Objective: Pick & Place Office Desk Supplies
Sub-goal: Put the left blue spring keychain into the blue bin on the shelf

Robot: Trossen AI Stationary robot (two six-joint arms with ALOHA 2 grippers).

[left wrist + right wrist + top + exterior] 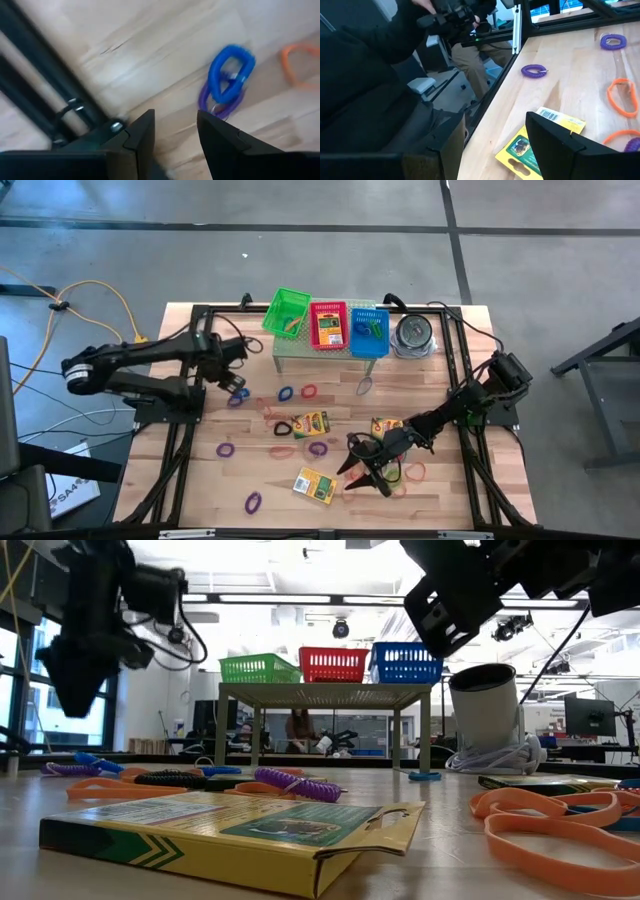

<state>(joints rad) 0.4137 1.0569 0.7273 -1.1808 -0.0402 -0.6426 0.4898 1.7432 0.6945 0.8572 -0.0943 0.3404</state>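
Several yellow-and-green crayon boxes lie flat on the wooden table: one (313,423) mid-table, one (385,426) right of it, one (313,485) near the front. Rubber-band loops in purple, orange, red and blue are scattered around them. My left gripper (237,384) hangs open, pointing down, above a blue loop (230,72) that lies on a purple loop (220,102); nothing is between its fingers (175,135). My right gripper (365,475) stands open above the table, just right of the front crayon box (530,147), with orange bands (405,473) beside it.
Green (287,312), red (328,325) and blue (369,332) mesh baskets sit on a small grey stand at the table's far side; the red one has a crayon box in it. A round metal tin (413,335) stands to their right. A black frame rail (45,100) runs by my left gripper.
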